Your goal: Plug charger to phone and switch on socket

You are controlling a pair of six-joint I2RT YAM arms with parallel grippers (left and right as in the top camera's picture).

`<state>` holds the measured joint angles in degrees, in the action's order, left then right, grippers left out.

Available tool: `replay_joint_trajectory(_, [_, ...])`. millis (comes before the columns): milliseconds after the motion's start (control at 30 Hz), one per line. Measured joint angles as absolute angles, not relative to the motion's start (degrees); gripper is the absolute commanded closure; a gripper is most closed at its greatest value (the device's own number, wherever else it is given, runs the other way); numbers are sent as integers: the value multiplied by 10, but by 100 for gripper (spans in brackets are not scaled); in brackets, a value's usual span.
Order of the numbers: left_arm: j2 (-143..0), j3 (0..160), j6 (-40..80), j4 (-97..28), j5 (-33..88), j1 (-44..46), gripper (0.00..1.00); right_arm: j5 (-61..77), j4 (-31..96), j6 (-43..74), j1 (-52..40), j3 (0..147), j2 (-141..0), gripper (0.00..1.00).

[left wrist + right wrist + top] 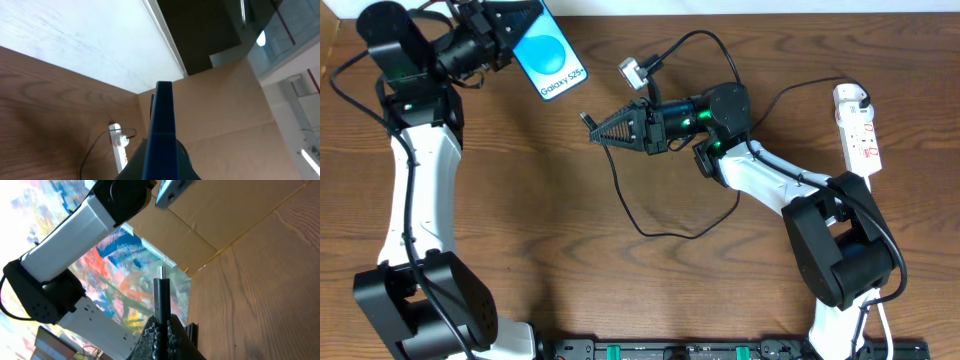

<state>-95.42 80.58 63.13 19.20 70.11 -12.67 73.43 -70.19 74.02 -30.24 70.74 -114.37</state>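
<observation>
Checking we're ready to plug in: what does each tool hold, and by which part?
Left tool grips the phone by the end away from its Galaxy text; right tool pinches the charger by its connector, metal tip protruding.

Wood table (540, 200), cardboard wall (225, 220), colourful painting (125, 275) bkgd.

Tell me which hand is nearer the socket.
Right. The right hand, gripping the charger tip, is mid-table, well apart from the socket; the left hand, holding the phone, is even farther, at the opposite side.
</observation>
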Motion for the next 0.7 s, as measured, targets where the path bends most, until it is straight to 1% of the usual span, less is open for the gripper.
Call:
replay_joint_trajectory(100, [-954,806,613,177,701,-119,93,729,-702,744,-295,707,-1144,99])
replay_joint_trajectory(300, [-954,806,578,99,676,-118,93,720,-701,744,-285,707,-1144,99])
replay_joint_trajectory(500, [-954,806,555,93,666,-112,93,717,-650,734,-285,707,-1144,99])
replay_joint_trajectory(700, [-954,806,536,93,656,-89,93,715,-645,728,-285,707,-1144,99])
